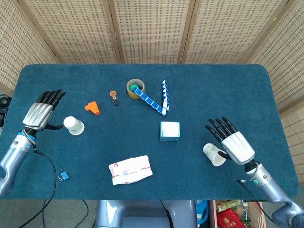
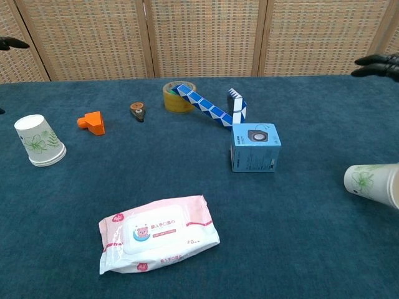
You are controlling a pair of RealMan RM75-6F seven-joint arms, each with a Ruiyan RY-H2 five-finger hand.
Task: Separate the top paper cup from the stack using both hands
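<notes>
One white paper cup with a green flower print (image 1: 74, 125) (image 2: 38, 140) stands upside down on the blue table at the left. My left hand (image 1: 39, 114) hovers just left of it with fingers spread, holding nothing; only its fingertips (image 2: 9, 42) show in the chest view. A second paper cup (image 1: 214, 154) (image 2: 373, 184) lies on its side at the right. My right hand (image 1: 235, 142) is beside it with fingers stretched out and apart, and the cup sits free by the thumb. In the chest view only its fingertips (image 2: 379, 61) show.
An orange block (image 1: 92, 108), a small brown round thing (image 1: 113, 96), a tape roll (image 1: 136, 89) and a blue-white folding snake (image 1: 156, 99) sit at the back. A light blue box (image 1: 169, 130) is in the middle, a wet wipes pack (image 1: 130, 169) in front, a blue clip (image 1: 62, 176) front left.
</notes>
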